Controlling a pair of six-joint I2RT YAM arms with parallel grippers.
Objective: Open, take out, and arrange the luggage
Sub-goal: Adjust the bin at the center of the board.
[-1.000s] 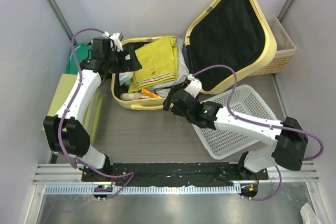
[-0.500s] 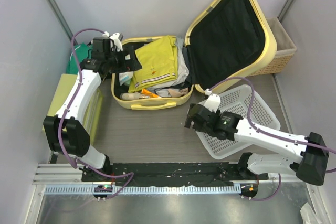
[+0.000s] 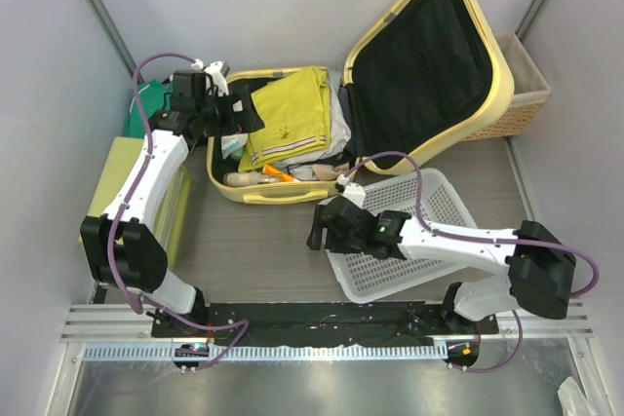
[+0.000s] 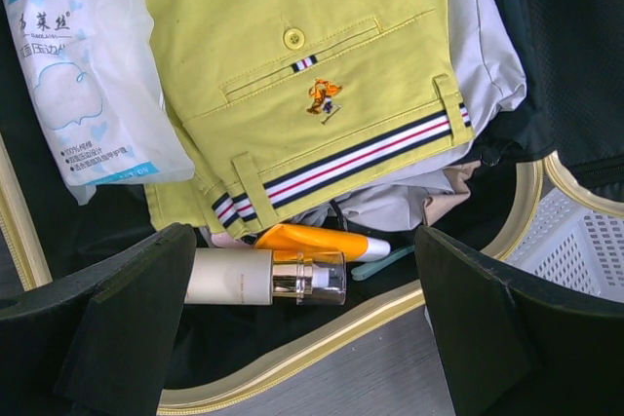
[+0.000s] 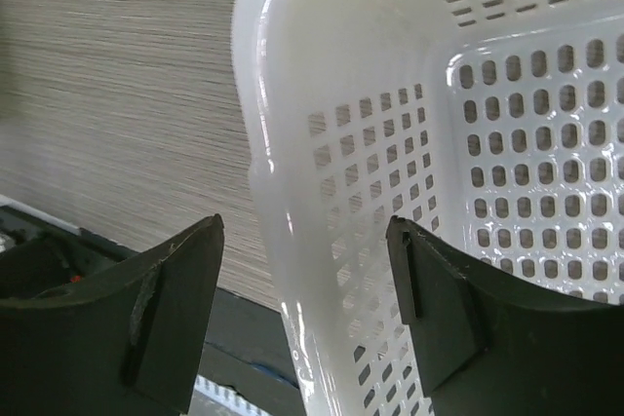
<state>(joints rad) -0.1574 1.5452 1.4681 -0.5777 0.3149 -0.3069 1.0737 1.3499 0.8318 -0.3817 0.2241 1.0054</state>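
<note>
The luggage (image 3: 419, 65) lies open at the far side of the desk (image 3: 253, 241), its lid tilted back. The left claw (image 4: 304, 323) hangs wide open over its packed half. The right claw (image 5: 307, 314), open, straddles the white basket's (image 5: 255, 124) rim near the luggage's front.

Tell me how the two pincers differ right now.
The left pincer hangs over the open suitcase, above yellow trousers, with nothing between its jaws. The right pincer is out in front of the suitcase, straddling the rim of the white plastic basket. The left pincer looks down on packed things, while the right pincer faces the basket and bare tabletop. Both stand open.
</note>
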